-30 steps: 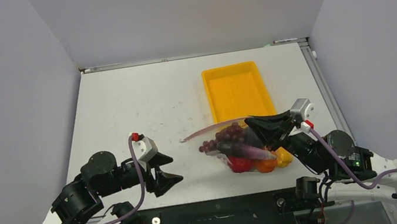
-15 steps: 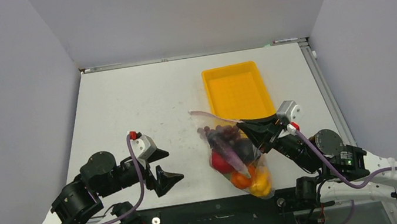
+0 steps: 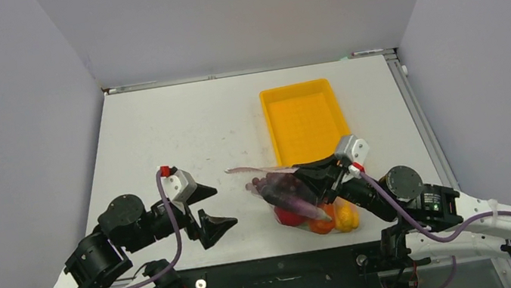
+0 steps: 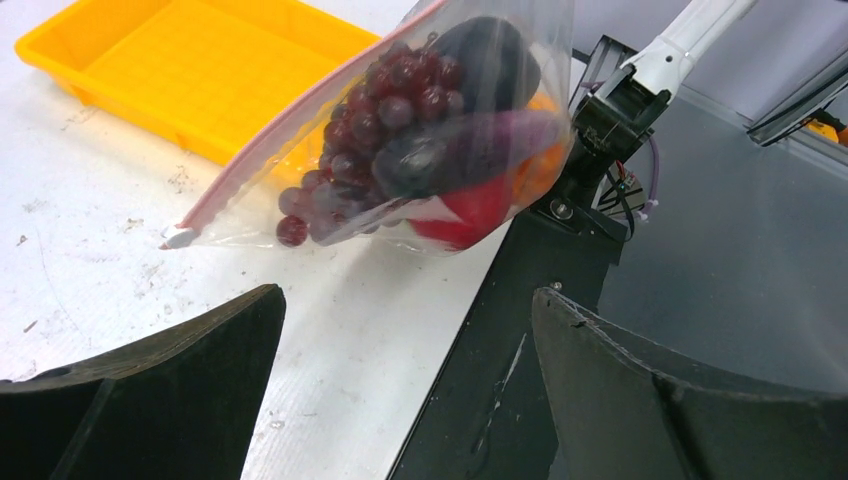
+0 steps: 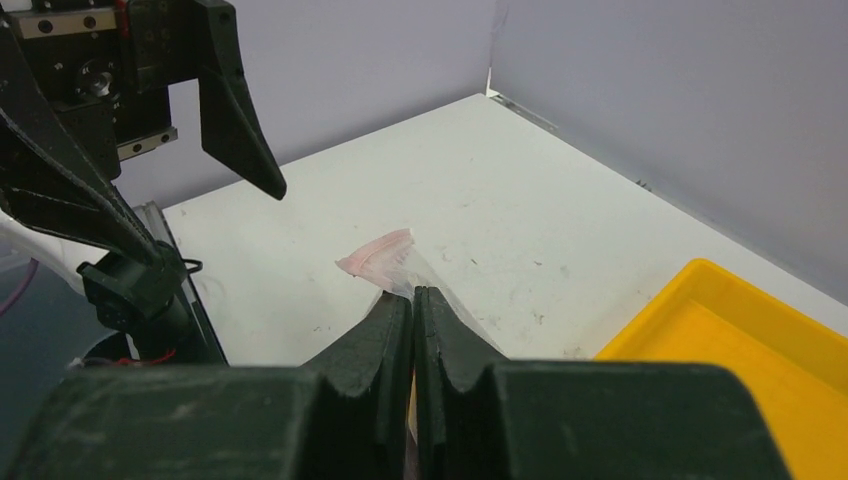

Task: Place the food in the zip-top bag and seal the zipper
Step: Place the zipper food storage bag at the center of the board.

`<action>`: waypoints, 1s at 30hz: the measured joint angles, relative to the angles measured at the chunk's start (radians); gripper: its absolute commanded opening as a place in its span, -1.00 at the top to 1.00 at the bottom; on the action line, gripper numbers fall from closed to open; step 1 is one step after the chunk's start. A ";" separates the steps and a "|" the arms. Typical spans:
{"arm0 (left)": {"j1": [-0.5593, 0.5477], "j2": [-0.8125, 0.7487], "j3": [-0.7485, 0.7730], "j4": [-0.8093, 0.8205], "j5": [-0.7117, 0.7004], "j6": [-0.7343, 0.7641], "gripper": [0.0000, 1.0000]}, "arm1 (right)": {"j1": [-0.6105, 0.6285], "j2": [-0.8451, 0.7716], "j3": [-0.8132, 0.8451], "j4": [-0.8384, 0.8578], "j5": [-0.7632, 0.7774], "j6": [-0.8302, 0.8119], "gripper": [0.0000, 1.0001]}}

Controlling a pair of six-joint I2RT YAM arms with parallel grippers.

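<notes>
The zip-top bag (image 3: 299, 197), holding the food (image 4: 400, 150), is at the yellow tray's (image 3: 306, 117) near end, right gripper (image 5: 413, 295) clenched on it; left gripper (image 3: 225, 206) gapes, left of the tray.

One clear bag (image 3: 269, 192) holds one grape bunch (image 4: 372, 118), at least two purple eggplants (image 4: 505, 132), one red piece (image 4: 466, 210), one orange piece (image 3: 322, 224) and one yellow piece (image 3: 346, 216); overlap hides any others. One yellow tray (image 3: 305, 117). Two grippers: left gripper (image 3: 225, 206), right gripper (image 5: 413, 292).
</notes>
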 measured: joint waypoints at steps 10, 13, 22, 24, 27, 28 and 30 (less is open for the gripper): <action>0.000 0.043 0.020 0.045 0.008 -0.006 -0.93 | 0.000 0.085 0.000 -0.002 -0.117 0.010 0.89; 0.000 0.052 0.029 0.052 0.011 -0.003 -0.92 | 0.000 0.114 0.000 -0.002 -0.159 0.017 0.89; 0.000 0.052 0.035 0.074 0.050 0.013 -0.92 | 0.000 0.185 0.000 0.022 -0.316 0.055 0.89; 0.000 0.053 0.035 0.077 0.074 0.016 -0.92 | 0.000 0.200 0.000 0.040 -0.343 0.066 0.89; 0.000 0.055 0.032 0.091 0.098 0.020 -0.92 | 0.000 0.217 0.002 0.056 -0.381 0.081 0.89; 0.000 0.055 0.030 0.095 0.106 0.021 -0.92 | 0.000 0.221 0.004 0.058 -0.390 0.084 0.89; 0.000 0.057 0.024 0.101 0.124 0.024 -0.93 | 0.000 0.229 0.012 0.059 -0.406 0.088 0.89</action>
